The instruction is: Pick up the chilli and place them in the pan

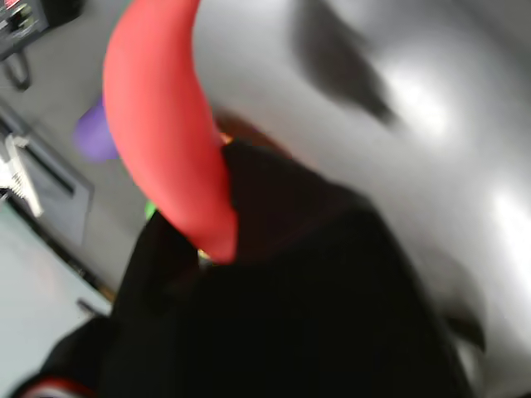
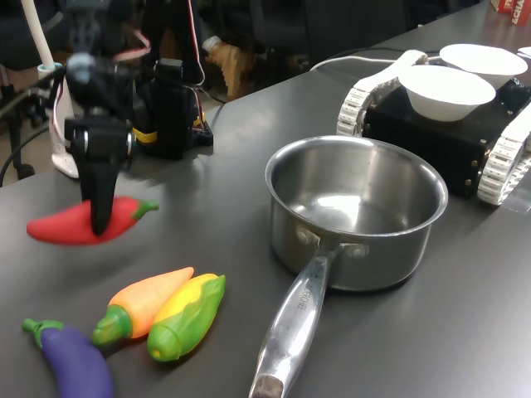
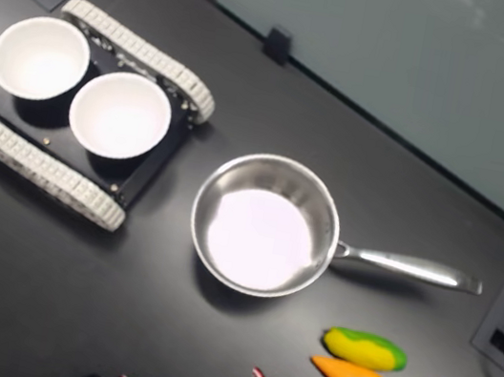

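Pan (image 2: 357, 217) first, as the biggest item and my landmark: empty, upright on the dark table (image 2: 465, 332), handle toward the first exterior view's lower left. Next, the tracked black base (image 2: 431, 133) carrying two white bowls (image 2: 446, 91), beyond the pan. Then my gripper (image 2: 99, 217): pointing down, well apart from the pan on its handle side, fingers pinched narrow around the chilli (image 2: 70, 225). Chilli hangs clear of the table, long axis roughly level, stem end toward the pan. Judgement: the coming move is a lift higher and back toward my base, away from the pan. Smallest: carrot (image 2: 141, 305), corn (image 2: 187, 317), aubergine (image 2: 75, 361), beside the pan's handle.
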Available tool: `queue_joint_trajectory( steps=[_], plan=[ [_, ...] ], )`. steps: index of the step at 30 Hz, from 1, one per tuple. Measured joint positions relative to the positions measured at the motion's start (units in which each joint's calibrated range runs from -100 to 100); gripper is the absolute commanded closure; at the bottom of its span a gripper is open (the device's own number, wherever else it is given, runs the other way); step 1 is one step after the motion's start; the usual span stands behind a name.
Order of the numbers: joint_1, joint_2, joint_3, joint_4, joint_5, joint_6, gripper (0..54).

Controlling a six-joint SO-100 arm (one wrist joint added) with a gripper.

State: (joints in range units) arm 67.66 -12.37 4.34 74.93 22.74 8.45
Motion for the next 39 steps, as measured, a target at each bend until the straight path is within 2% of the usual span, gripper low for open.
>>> queue_joint_trajectory(
  steps=[8,21,29,39],
  plan=[
    [-6.1,-11.1,-1.4,-0.9,-5.5,-0.5,53.4],
    [-15.0,-28.9,5.0,-9.4,-12.3,-0.5,53.5],
    [-22.4,-35.7,7.6,-12.9,-15.8,-0.5,53.5],
    [-39.2,-39.6,12.4,-15.9,-17.6,-0.5,53.5]
  ],
)
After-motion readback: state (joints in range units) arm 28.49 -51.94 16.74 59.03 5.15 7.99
